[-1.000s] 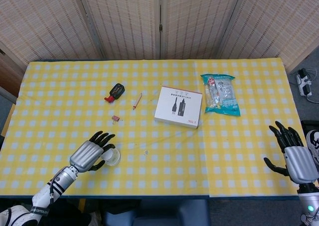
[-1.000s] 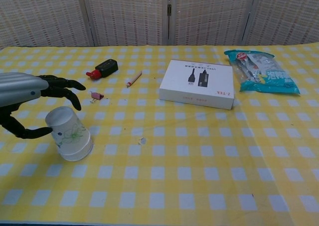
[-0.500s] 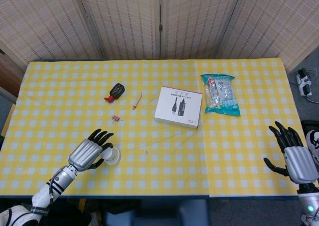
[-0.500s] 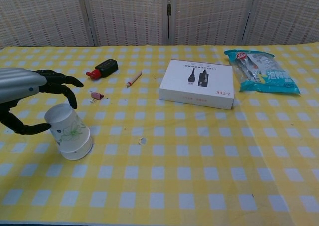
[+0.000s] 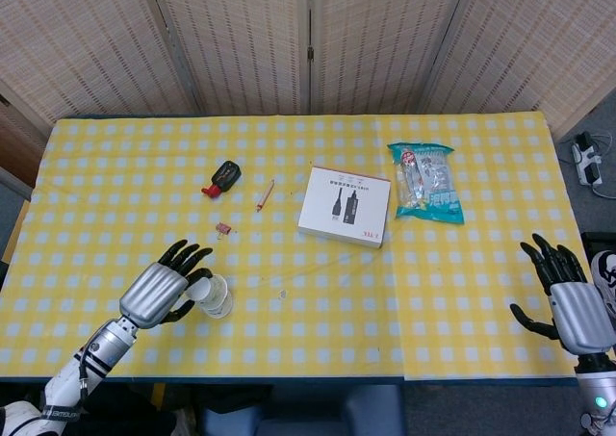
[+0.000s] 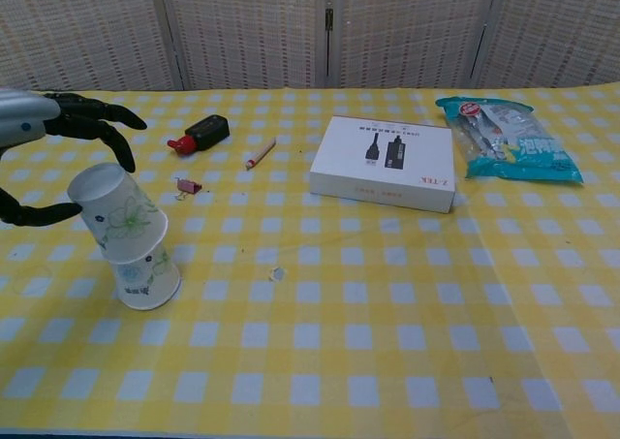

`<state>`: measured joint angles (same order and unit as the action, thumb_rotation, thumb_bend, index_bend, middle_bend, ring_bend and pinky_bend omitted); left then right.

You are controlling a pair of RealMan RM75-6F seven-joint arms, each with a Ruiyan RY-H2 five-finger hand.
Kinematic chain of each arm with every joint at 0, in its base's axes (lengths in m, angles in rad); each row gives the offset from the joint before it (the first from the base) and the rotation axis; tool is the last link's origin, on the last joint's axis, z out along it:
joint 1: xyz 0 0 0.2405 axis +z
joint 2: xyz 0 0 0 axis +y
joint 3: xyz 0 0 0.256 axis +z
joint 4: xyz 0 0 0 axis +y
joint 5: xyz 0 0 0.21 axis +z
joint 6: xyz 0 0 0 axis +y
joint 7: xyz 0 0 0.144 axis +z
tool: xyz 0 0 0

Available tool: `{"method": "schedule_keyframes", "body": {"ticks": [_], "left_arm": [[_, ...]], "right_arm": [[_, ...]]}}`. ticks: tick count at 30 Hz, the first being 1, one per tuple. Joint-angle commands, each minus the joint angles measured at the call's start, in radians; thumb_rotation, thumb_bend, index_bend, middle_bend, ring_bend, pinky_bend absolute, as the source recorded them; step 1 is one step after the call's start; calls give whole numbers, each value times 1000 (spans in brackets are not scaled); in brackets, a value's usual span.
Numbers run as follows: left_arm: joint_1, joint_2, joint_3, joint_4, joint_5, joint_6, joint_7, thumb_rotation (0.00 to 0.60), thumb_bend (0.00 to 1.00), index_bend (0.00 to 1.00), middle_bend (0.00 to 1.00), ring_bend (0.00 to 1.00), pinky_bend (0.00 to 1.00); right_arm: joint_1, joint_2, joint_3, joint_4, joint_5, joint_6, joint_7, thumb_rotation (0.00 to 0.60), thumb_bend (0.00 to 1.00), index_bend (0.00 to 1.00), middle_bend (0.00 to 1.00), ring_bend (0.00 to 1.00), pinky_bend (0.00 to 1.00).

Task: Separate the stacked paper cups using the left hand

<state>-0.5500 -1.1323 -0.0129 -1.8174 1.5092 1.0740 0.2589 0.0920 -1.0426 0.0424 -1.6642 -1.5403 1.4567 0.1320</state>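
Note:
Two white paper cups with a green print stand mouth-down near the table's front left. The lower cup [image 6: 146, 281] rests on the yellow checked cloth. The upper cup [image 6: 113, 213] is raised and tilted off its top, still touching it. My left hand [image 6: 68, 124] holds the upper cup between its thumb and its fingers. From the head view my left hand [image 5: 159, 294] covers only part of the cups [image 5: 217, 297]. My right hand [image 5: 566, 294] hangs at the table's right edge, fingers spread, holding nothing.
A white box [image 6: 385, 163] lies mid-table, with a snack bag [image 6: 509, 139] to its right. Behind the cups lie a black bottle with a red cap [image 6: 199, 132], a pencil stub [image 6: 260, 153] and a pink clip [image 6: 188, 185]. A small scrap [image 6: 276, 273] sits right of the cups.
My left hand has risen and drawn left, lifting and tilting the upper cup off the lower one. The right hand has not moved.

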Motion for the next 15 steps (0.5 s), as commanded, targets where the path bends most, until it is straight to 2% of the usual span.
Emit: {"method": "schedule_keyframes", "body": {"ticks": [1, 7, 15], "left_arm": [[14, 30, -4, -26, 20, 34, -24, 600, 441, 380, 117, 92, 0], [53, 78, -5, -48, 37, 102, -47, 600, 441, 380, 119, 93, 0], [110, 103, 23, -33, -7, 121, -14, 600, 441, 380, 119, 92, 0]], "right_arm": [[0, 0, 0, 1, 0, -1, 2, 600, 303, 0, 1, 87, 0], [1, 0, 0, 4, -1, -1, 4, 600, 302, 0, 1, 87, 0], [6, -2, 0, 3, -4, -6, 2, 600, 303, 0, 1, 87, 0]]}}
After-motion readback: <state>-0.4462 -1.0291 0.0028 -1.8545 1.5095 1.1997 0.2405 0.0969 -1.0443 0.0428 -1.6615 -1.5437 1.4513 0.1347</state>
